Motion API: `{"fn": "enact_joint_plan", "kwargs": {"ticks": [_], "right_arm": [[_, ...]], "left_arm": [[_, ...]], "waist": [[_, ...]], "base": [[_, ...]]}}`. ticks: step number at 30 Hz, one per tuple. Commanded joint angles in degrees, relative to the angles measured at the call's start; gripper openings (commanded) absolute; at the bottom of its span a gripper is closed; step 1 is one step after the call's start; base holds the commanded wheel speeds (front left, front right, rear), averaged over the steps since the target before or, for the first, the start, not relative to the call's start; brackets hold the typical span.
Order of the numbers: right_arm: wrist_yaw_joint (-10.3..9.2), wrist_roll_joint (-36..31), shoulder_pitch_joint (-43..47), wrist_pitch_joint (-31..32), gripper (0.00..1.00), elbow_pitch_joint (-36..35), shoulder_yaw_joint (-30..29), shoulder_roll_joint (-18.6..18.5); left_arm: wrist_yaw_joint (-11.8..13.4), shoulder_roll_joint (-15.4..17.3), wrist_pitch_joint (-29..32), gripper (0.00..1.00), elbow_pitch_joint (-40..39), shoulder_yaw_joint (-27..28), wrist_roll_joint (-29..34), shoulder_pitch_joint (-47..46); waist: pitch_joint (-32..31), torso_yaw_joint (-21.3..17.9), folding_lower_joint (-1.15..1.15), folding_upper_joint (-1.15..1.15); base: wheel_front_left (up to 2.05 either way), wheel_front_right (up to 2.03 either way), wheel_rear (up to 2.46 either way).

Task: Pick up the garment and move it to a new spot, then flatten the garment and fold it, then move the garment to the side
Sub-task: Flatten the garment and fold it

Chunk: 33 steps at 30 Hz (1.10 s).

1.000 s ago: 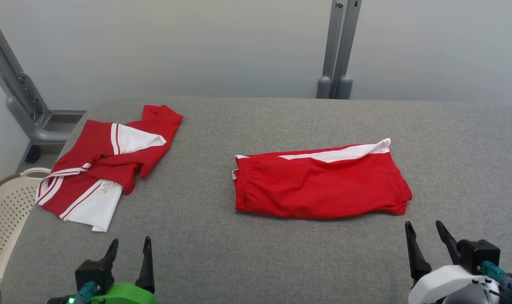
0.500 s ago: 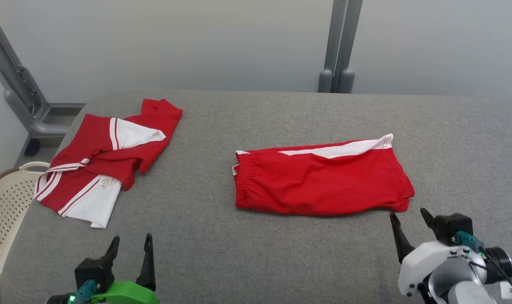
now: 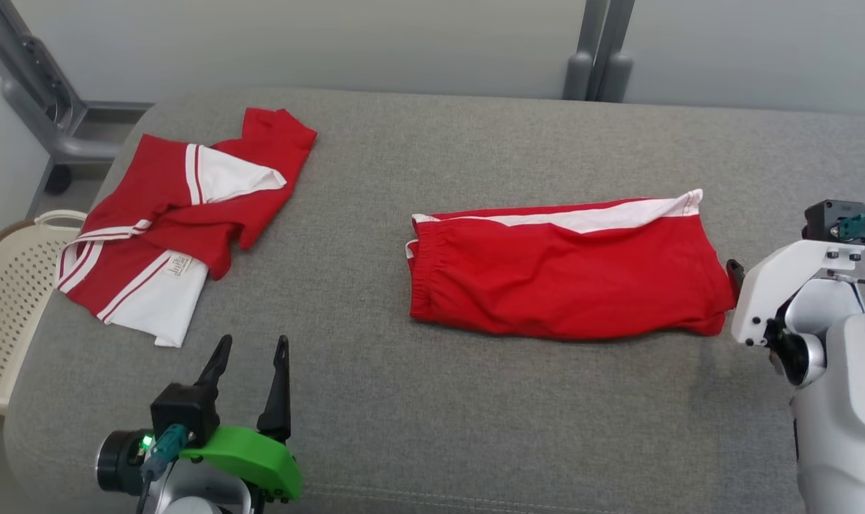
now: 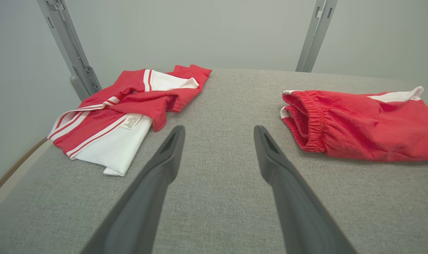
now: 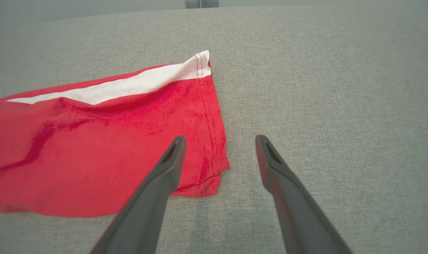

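Grey fabric table point(image 3: 475, 428), pale wall behind, twin grey posts point(image 3: 598, 61) at the far edge. Red shorts point(image 3: 561, 278) lie fairly flat at centre right, folded lengthwise: waistband to the left, white stripe along the far edge, hems to the right. Same lay on the table as 0.5 s ago. The whole head view has shifted, so that's camera tilt, not cloth motion. Right gripper point(image 5: 219, 138) has come in from the near right corner to the shorts' right end. Its fingers are spread wide with nothing between them. Its left finger sits over the near hem corner, the other over bare table just right of the hem. Contact with cloth: can't tell. Left gripper point(image 3: 253, 343) at near left, well apart from the shorts, fingers wide, empty, much where it was. Crumpled red-and-white shirt point(image 3: 168, 221) at far left of the table, unmoved. Cream basket point(image 3: 11, 314) off the left edge.
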Motion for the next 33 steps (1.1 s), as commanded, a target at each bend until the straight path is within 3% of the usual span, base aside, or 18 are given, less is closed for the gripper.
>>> {"fn": "enact_joint_plan", "kwargs": {"ticks": [1, 12, 26, 33], "right_arm": [[-0.04, -0.33, -2.07, 1.8, 1.0, 1.54, -1.34, -0.78], [-0.04, -4.22, -12.3, 9.44, 1.0, 9.14, -6.66, -3.47], [-0.01, -5.99, -15.86, 12.16, 1.0, 16.26, -10.27, -2.58], [0.0, -3.57, -17.36, 12.71, 1.0, 19.24, -8.53, -1.48]], "left_arm": [[-0.49, -0.28, -0.13, 1.0, -0.22, -0.49, 0.5, -1.64], [-1.75, -0.75, -0.72, 1.0, 0.41, -2.89, 1.37, -6.51], [-1.99, -0.66, -0.64, 1.0, 0.02, -3.77, 0.66, -8.05], [-1.8, -0.59, -0.13, 1.0, -0.05, -4.41, 0.4, -7.58]], "waist": [[4.19, 2.52, 0.0, 0.0], [10.35, 5.23, 0.0, 0.0], [12.72, 6.5, 0.0, 0.0], [12.69, 7.08, 0.0, 0.0]], "base": [[0.0, 0.0, 0.0], [0.0, 0.0, 0.0], [0.0, 0.0, 0.0], [0.0, 0.0, 0.0]]}}
